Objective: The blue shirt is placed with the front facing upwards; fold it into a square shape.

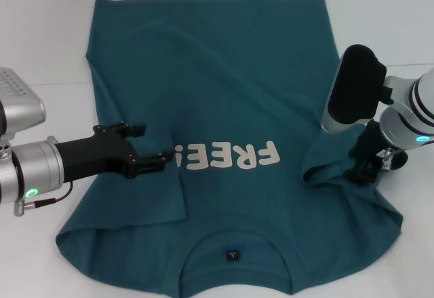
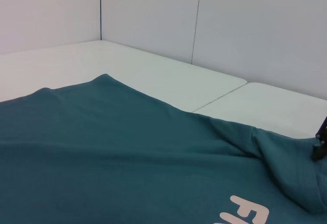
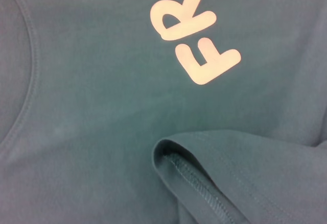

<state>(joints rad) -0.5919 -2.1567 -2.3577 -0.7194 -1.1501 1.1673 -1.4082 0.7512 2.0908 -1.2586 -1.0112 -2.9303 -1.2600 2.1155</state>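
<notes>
Your blue shirt (image 1: pixel 224 94) lies front-up on the white table (image 1: pixel 41 33), left gripper (image 1: pixel 146 150) jaws spread over the folded-in sleeve, right gripper (image 1: pixel 363 165) part open at the other sleeve's fold.

White block letters "FREE" (image 1: pixel 227 157) — on blue shirt (image 1: pixel 224 74) chest; neck label unreadable.

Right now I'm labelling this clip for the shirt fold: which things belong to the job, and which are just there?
Job:
- blue shirt, front up, both sleeves folded inward
- left gripper, over the left sleeve
- right gripper, at the right sleeve

Just there:
- white table
- nothing else visible
</notes>
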